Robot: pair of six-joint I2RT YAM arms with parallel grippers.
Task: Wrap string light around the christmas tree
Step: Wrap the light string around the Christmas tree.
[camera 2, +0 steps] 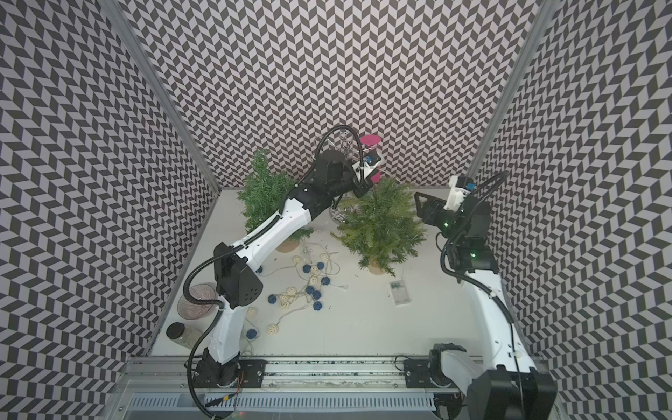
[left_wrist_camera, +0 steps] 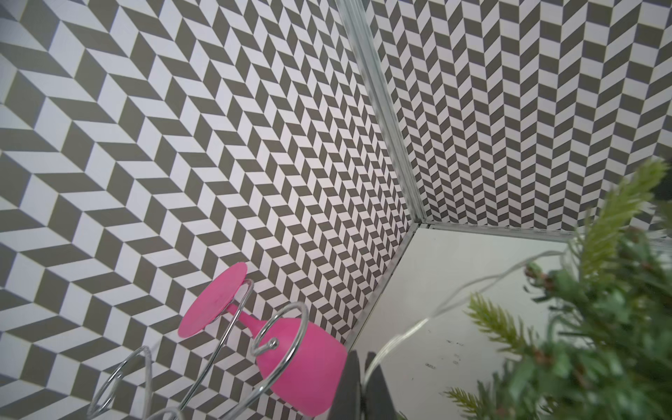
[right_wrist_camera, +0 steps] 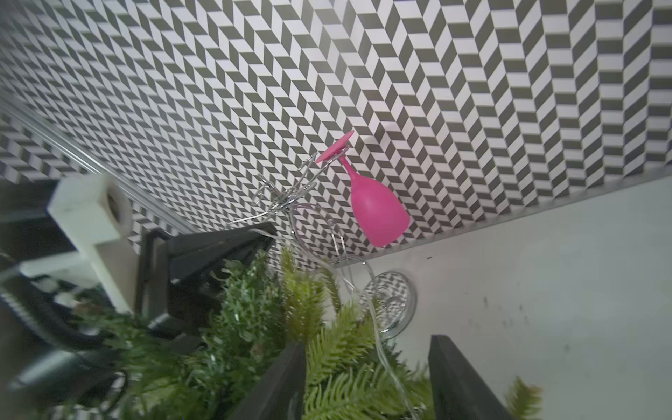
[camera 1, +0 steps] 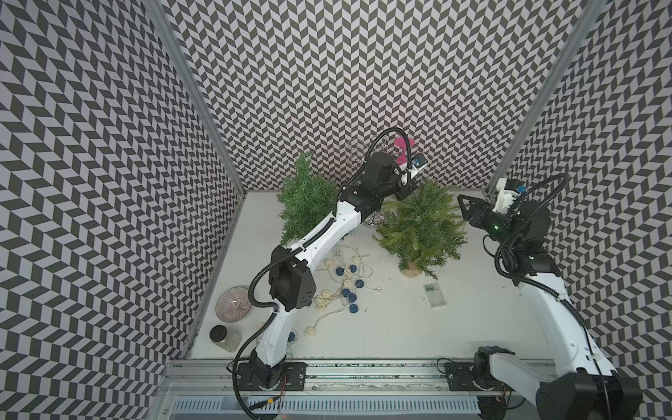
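While both top views lay out the whole table, only the wrist views settle the grips. From the left wrist, the left gripper [left_wrist_camera: 363,367] is pinched tight on the clear thin wire [left_wrist_camera: 425,320] of the string light. That wire leads from the jaws to the tip of the light-green artificial Christmas tree [left_wrist_camera: 600,327]. From the right wrist, the right gripper [right_wrist_camera: 366,343] has its two dark fingers [right_wrist_camera: 283,382] well apart and grips nothing; foliage and a clear wire pass between them.

Neither wrist view shows the string light's white and blue woven balls [camera 1: 345,287]. In both top views they lie in a loose tangle on the white table [camera 1: 400,327], running from the near edge by the left arm's base diagonally toward the trees. A clear rectangular plastic box [camera 1: 434,295] lies flat near the tree's round wooden base [camera 1: 411,271].

The tree stands upright near the far wall, its long axis vertical and its tip up beside the left gripper. A darker green tree [camera 1: 305,196] stands behind the left arm. A pink goblet [right_wrist_camera: 374,211] hangs upside down from a chrome wire rack [right_wrist_camera: 291,189] at the far wall.
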